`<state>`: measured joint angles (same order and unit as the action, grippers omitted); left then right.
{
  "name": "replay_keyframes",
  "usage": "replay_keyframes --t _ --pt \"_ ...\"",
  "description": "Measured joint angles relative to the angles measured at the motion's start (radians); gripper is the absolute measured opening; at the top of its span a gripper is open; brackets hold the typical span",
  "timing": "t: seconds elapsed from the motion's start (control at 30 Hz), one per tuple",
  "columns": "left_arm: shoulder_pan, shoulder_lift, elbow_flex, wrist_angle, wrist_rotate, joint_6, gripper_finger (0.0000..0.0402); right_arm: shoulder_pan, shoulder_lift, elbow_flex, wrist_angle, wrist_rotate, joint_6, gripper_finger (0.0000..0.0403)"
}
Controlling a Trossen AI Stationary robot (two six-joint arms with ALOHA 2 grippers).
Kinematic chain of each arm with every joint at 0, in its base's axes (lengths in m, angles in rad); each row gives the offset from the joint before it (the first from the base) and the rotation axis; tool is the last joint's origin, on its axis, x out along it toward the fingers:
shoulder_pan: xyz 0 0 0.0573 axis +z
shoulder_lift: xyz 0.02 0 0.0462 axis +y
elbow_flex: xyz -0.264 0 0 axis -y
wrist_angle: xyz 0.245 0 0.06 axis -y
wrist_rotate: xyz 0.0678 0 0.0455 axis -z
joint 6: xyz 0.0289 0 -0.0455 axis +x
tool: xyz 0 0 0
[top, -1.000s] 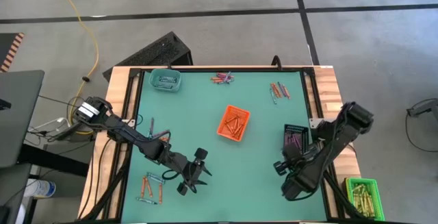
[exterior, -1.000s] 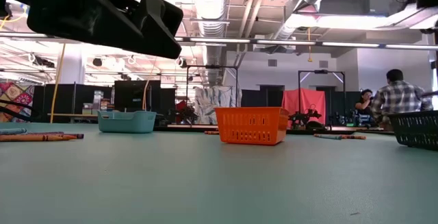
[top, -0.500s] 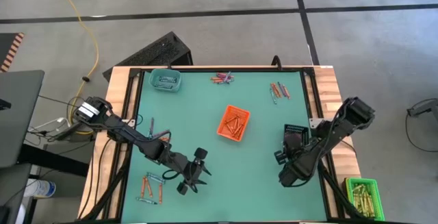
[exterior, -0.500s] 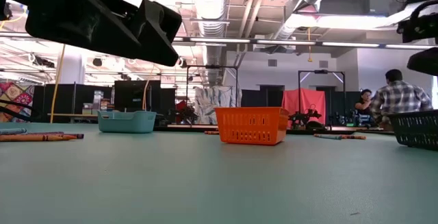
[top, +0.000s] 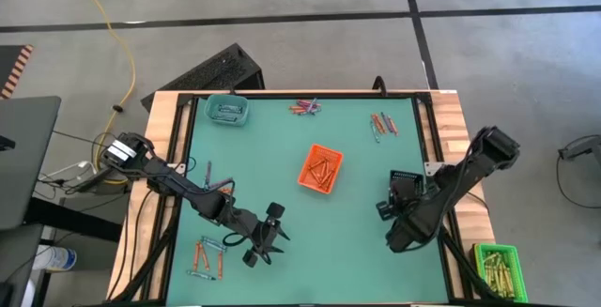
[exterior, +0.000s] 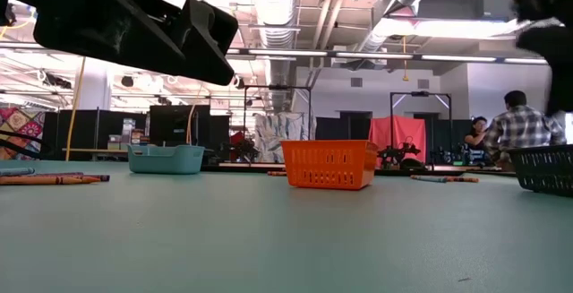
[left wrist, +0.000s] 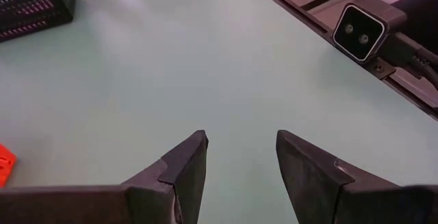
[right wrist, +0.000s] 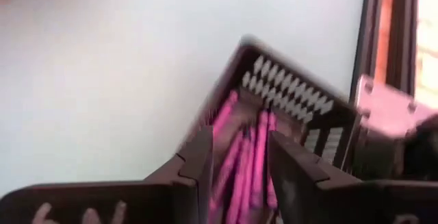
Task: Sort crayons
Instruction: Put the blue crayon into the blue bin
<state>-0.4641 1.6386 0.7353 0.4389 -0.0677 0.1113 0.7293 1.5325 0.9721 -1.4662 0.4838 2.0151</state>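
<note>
Several pink crayons (right wrist: pixel 241 157) fill black tray (right wrist: pixel 294 101); right gripper (right wrist: pixel 236 157) above, jaws parted.

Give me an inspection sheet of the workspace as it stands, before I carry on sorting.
Surface: green table, wooden side rails.
Job's things: purple-pink crayons in the black tray; orange crayons in the orange tray; blue-grey ones in the teal tray. Loose crayons lie in four spots: far edge, far right, near left, mid-left by the left arm.
Clutter: green tray of yellow-olive sticks off the table's near right corner.
Grippers: left tool open, empty, above bare table; right tool open over the black tray.
Cables: yellow cable on the floor, far left.
Surroundings: people in the room behind.
</note>
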Motion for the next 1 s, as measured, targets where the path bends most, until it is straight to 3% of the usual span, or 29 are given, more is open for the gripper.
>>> replay_keyframes --t 0.17,0.37,0.7,1.0 --pt "0.003 0.000 0.000 0.000 0.000 0.025 0.0167 -0.101 -0.056 0.037 -0.014 0.181 -0.112 0.0122" --pt "0.015 0.000 0.000 0.000 -0.001 0.026 0.0167 -0.349 -0.137 0.023 0.127 0.196 -0.467 0.0120" --pt "0.014 0.000 0.000 -0.015 0.000 0.025 0.0167 -0.831 -0.208 0.010 0.355 0.028 -1.067 0.0120" --pt "0.014 0.000 0.000 -0.034 0.000 0.002 0.0167 -1.100 -0.123 0.010 0.458 -0.085 -1.338 0.0120"
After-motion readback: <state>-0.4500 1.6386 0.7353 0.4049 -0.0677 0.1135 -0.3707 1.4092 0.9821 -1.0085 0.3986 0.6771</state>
